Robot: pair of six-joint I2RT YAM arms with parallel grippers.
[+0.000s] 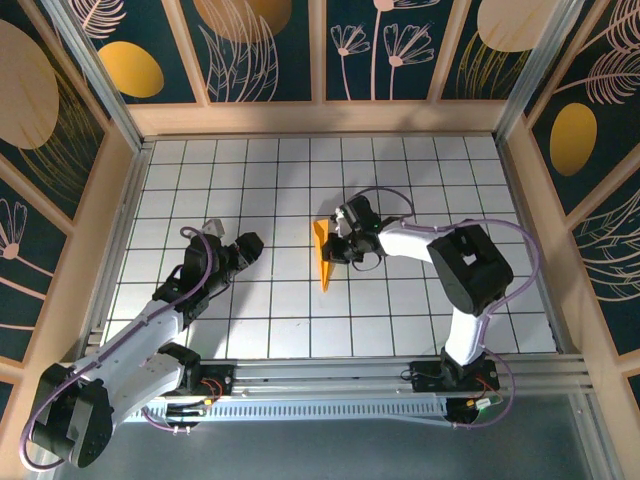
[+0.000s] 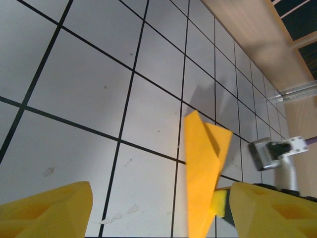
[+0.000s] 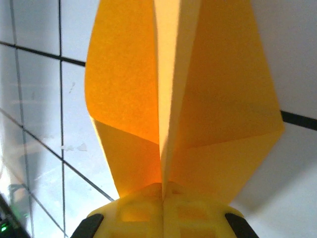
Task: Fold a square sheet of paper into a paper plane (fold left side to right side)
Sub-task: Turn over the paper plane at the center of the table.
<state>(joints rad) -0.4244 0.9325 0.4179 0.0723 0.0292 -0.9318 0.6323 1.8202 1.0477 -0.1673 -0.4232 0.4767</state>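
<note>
Right end effector [image 3: 162, 193], jaws apparently together

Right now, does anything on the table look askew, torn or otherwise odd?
Nothing looks torn or spilled. The paper plane isn't lying flat: the right claw pinches its centre crease, and the two flaps splay apart.

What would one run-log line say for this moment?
right end effector: shut on paper plane | left end effector: open, empty, apart from paper plane

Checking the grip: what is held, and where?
The right gripper pinches the folded orange-yellow paper plane along its centre crease; the open left gripper holds nothing.
</note>
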